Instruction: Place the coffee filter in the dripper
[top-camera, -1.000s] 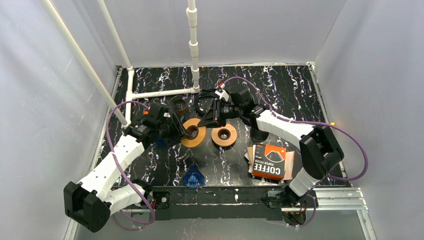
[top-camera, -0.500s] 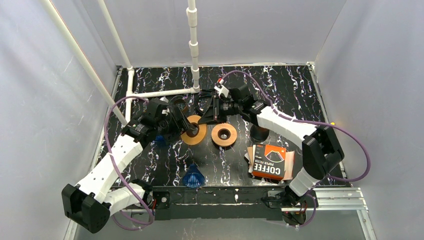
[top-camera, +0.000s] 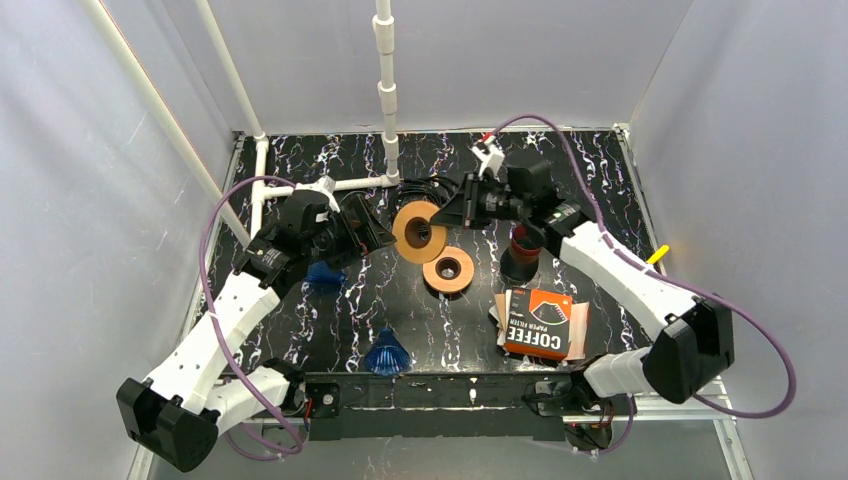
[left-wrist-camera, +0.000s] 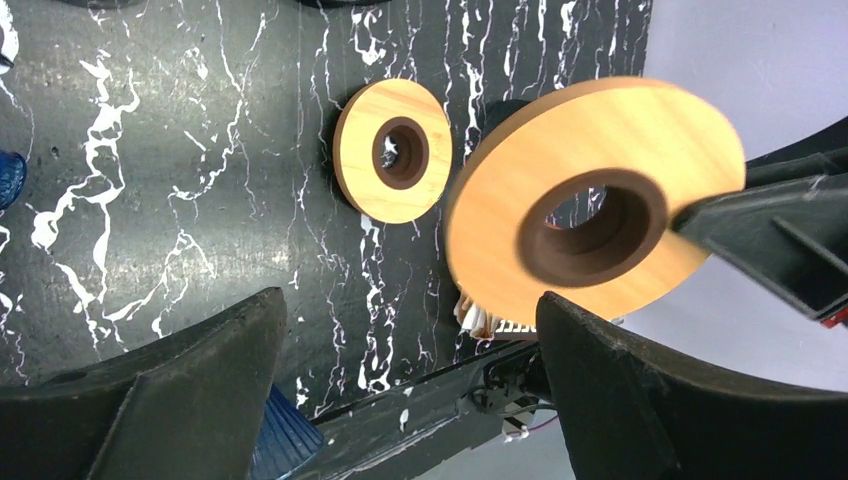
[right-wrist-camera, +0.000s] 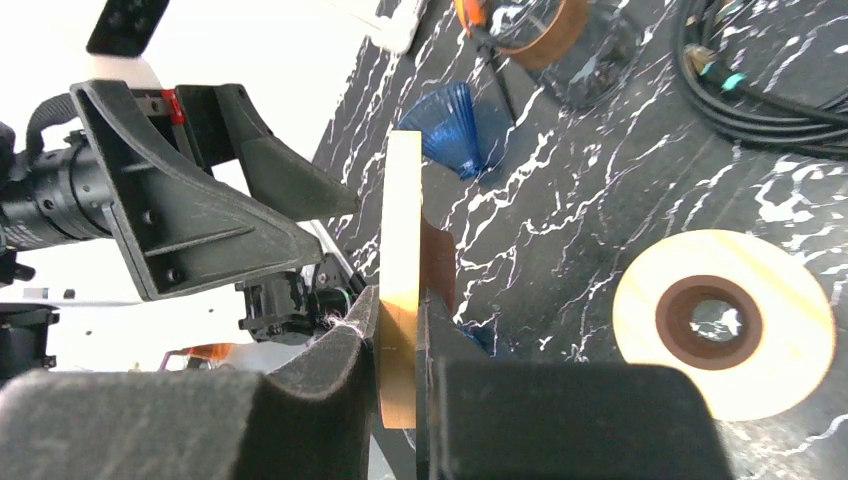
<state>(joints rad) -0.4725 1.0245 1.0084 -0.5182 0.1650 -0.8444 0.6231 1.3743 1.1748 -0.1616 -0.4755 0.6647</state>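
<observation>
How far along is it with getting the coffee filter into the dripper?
Nothing done yet. In hand: the right gripper is shut on a wooden ring, off the table; the left gripper is open. Left: the coffee filter box lies untouched, the blue dripper holds no filter.

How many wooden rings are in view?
2. One wooden ring is clamped on edge in the right claw, off the table; the other ring lies flat on the table nearby. None seem hidden.
</observation>
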